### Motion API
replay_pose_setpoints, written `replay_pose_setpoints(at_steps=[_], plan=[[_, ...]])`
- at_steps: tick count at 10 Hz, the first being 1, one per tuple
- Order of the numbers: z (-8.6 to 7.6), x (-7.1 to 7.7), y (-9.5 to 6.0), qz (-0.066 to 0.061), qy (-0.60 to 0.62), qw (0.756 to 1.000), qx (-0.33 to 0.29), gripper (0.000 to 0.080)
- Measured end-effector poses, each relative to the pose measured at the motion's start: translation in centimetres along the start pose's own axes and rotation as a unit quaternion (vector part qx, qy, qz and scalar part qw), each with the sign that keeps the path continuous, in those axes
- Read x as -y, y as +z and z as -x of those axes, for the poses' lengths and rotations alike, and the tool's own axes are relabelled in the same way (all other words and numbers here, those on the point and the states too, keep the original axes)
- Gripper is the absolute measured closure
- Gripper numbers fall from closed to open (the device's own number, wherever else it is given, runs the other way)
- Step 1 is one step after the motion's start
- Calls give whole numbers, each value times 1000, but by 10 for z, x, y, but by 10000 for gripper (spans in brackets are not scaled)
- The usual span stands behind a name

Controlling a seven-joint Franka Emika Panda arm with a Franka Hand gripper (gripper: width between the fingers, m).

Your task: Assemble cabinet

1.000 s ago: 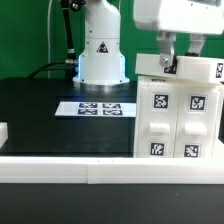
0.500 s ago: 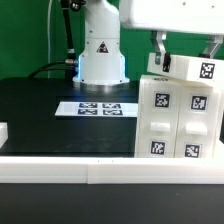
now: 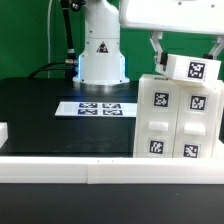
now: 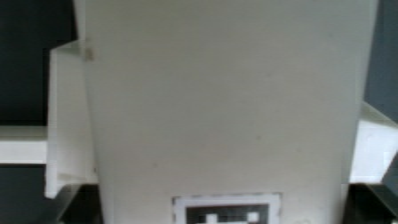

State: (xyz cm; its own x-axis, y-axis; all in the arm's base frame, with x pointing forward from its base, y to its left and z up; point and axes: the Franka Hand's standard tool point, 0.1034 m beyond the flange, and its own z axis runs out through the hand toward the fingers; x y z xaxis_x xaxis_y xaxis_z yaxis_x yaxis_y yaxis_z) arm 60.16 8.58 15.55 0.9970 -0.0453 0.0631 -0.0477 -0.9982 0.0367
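Note:
The cabinet [image 3: 180, 122] is a white box with tagged drawer-like fronts at the exterior view's right. My gripper [image 3: 186, 57] hangs just above it and is shut on a white top block [image 3: 196, 68] with one tag. The block is tilted and sits a little above the cabinet's top edge. One finger [image 3: 157, 52] shows at the block's left side. In the wrist view the held block [image 4: 214, 100] fills most of the picture, with its tag [image 4: 228, 212] between my gripper's [image 4: 222, 205] dark jaws. What lies beneath the block is hidden there.
The marker board [image 3: 97, 108] lies on the black table in front of the robot's white base [image 3: 100, 50]. A small white part [image 3: 3, 131] sits at the left edge. A white rail [image 3: 100, 172] runs along the front.
My gripper has turned. The white block has gone from lying flat on the cabinet's top to being tilted.

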Motion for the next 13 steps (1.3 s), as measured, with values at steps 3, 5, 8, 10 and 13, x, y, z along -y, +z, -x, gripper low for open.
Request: replay_pose_setpoints(at_steps=[3, 5, 8, 10, 13], plan=[[1, -3, 2, -20, 137, 990, -6, 239], [-2, -3, 2, -37, 278, 960, -12, 239], [-5, 4, 1, -49, 423, 905, -18, 239], [-6, 8, 0, -60, 500, 864, -13, 239], [-7, 8, 0, -67, 557, 827, -6, 239]])
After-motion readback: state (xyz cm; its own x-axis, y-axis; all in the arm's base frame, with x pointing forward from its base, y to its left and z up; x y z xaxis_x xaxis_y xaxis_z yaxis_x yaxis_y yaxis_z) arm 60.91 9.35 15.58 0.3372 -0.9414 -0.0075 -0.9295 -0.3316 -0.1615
